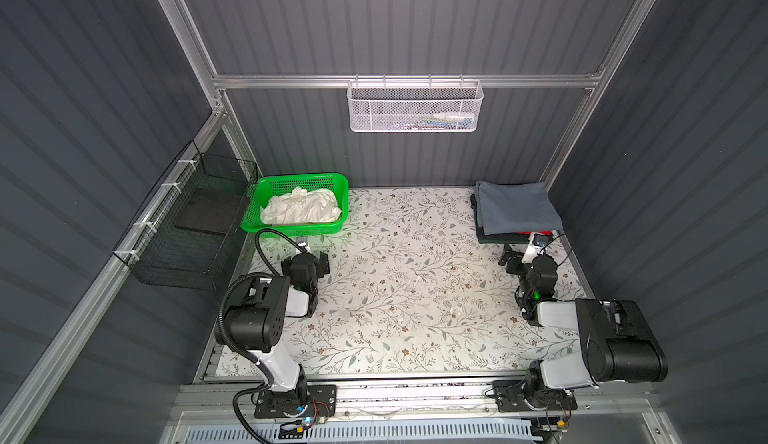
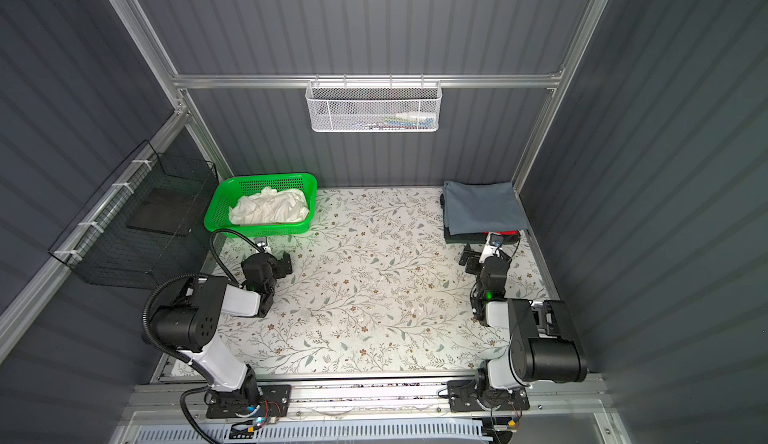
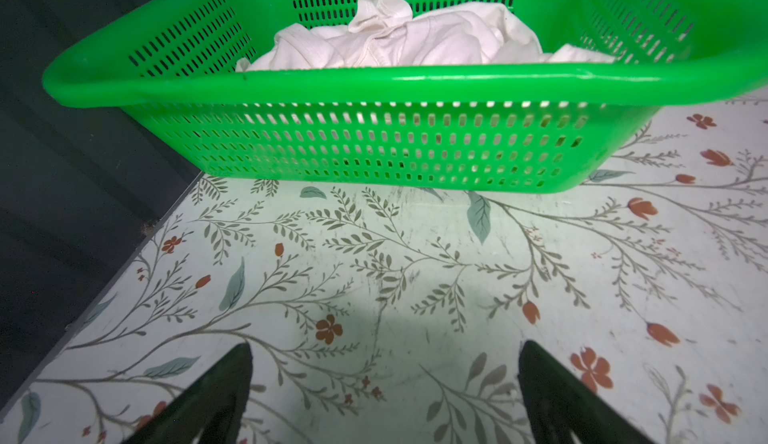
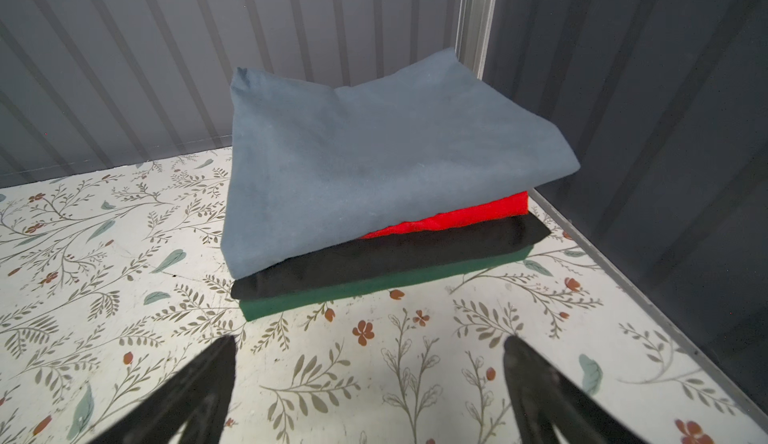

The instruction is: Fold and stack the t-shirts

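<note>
Upper left in both top views, the crumpled cream tee (image 1: 301,210) looks light and limp; pinch a raised fold. Meanwhile the left claw (image 3: 384,348) and right claw (image 4: 370,340) gape wide, empty.

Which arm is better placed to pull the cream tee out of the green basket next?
Left, likely. The left gripper, jaws open, sits right before the green basket holding the crumpled cream tee; the right gripper faces the folded stack, far from the basket.
</note>
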Available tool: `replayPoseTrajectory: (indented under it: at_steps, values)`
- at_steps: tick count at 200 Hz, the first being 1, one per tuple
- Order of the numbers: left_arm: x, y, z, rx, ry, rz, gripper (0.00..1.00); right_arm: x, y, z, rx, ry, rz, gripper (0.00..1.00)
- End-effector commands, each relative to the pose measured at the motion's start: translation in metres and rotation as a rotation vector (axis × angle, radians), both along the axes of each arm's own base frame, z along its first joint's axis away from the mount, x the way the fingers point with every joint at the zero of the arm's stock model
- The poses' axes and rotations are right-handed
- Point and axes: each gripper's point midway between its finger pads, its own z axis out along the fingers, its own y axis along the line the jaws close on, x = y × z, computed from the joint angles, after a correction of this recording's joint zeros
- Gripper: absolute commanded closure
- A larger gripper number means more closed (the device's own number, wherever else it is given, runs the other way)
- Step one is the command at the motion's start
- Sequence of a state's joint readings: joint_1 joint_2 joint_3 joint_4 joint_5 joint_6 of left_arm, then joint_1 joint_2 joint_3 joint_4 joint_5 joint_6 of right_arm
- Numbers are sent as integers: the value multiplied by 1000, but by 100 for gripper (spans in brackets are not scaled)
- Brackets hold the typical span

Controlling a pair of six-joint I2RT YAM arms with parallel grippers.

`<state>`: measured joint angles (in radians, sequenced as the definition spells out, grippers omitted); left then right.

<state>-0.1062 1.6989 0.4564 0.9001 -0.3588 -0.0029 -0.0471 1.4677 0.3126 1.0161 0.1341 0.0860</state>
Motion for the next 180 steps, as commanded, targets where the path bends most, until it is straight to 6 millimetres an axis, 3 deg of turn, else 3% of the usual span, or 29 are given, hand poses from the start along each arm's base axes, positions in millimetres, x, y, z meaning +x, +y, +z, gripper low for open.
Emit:
replayPoseTrajectory:
  at_steps: [1,21,48,62,79,105,130,151,155,180]
  values:
    - [1,-16,21,51,18,-38,0,-1,4,3,-3,-7,21,1]
    - [-9,-22,39,58,1,-3,0,-4,-6,17,-7,47,-59,1]
    - [-27,-57,70,67,-30,-70,0,-13,-15,39,4,35,-137,1]
    - [-37,-72,90,73,-20,-56,0,-22,-21,56,113,8,-202,1]
    - [-46,-82,117,43,-34,-43,0,-30,-13,76,246,-10,-190,1]
    - [-48,-63,158,-22,-29,133,0,-43,20,87,400,29,-41,1]
    - [-18,-78,177,53,90,132,0,-64,36,87,505,35,22,1]
    - [12,-83,167,140,242,181,0,-84,36,79,460,108,-9,1]
    - [21,-83,175,120,245,191,0,-88,33,77,444,125,-31,1]
    - [62,-84,156,-1,327,174,0,-104,29,71,382,182,-59,1]
